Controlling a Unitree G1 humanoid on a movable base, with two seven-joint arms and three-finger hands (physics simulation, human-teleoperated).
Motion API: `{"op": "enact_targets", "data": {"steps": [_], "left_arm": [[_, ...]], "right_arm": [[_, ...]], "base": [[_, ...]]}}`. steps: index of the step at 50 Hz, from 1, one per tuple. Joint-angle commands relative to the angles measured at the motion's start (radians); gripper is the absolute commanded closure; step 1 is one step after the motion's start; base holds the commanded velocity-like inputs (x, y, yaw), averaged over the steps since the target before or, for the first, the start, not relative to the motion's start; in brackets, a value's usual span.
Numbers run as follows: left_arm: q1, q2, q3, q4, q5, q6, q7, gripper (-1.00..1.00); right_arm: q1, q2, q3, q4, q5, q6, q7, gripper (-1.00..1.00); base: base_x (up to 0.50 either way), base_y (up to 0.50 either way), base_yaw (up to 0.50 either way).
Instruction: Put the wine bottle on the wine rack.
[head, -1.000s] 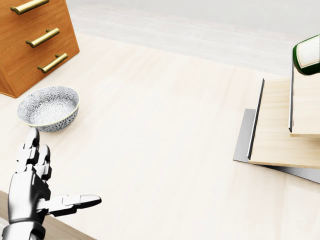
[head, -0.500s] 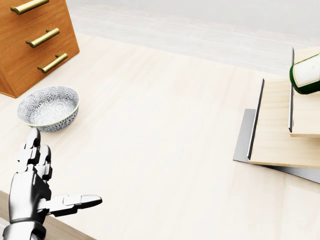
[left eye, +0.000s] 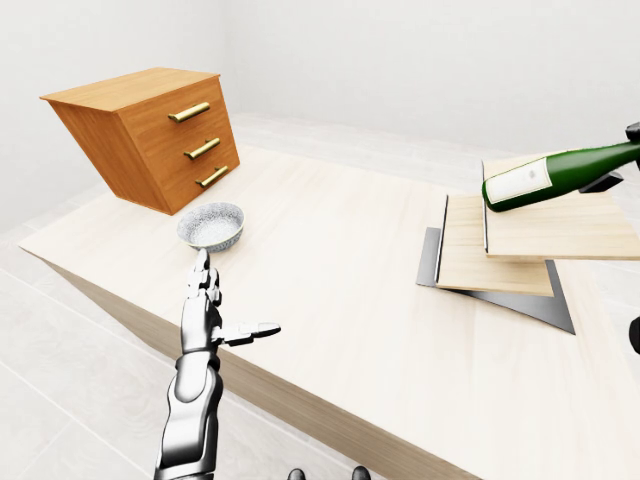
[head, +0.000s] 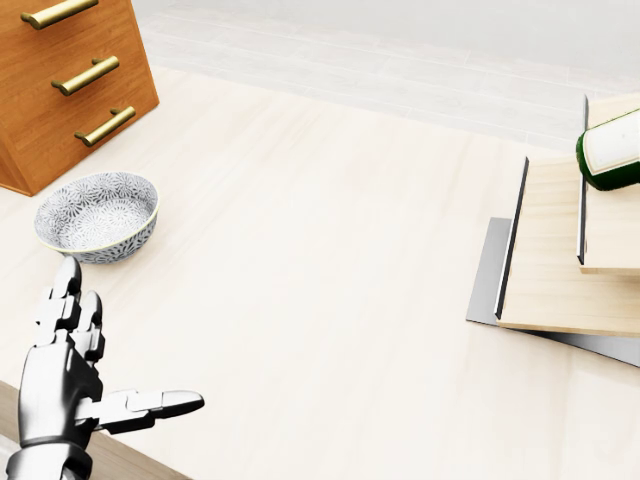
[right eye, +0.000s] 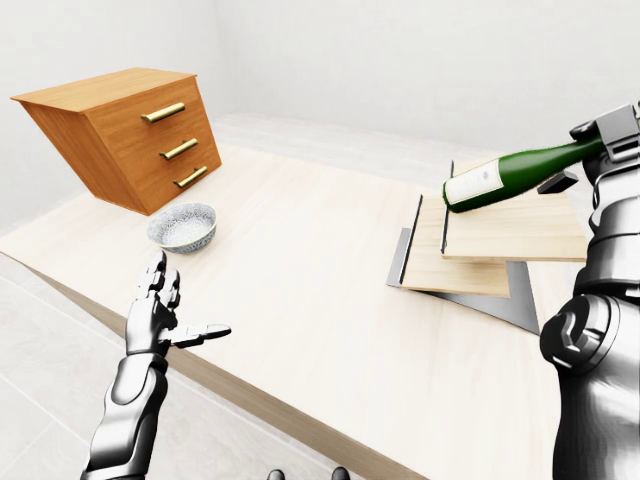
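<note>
Where neck meets hand (right eye: 617, 137), grip unclear.

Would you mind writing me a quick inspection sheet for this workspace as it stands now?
Surface: pale wooden table, mostly bare in the middle.
Job's things: green wine bottle held nearly level by its neck above the wine rack; whether it touches the rack cannot be told.
Clutter: patterned bowl and a wooden chest of drawers, both at the table's left in the eye views.
Grippers: left hand open, fingers spread, at the table's near edge, holding nothing; right hand closed on the bottle's neck.
Cables: nothing seen.
Surroundings: plain white walls and light tiled floor.
</note>
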Motion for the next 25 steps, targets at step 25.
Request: {"op": "enact_targets", "data": {"steps": [25], "left_arm": [[-0.004,0.000,-0.001,0.032,-0.001,-0.023,-0.002,-1.00]], "right_arm": [[0.026,0.013,-0.005,0.023,-0.048,0.000,-0.043,1.00]], "base": [[0.00,0.00,0.00]]}}
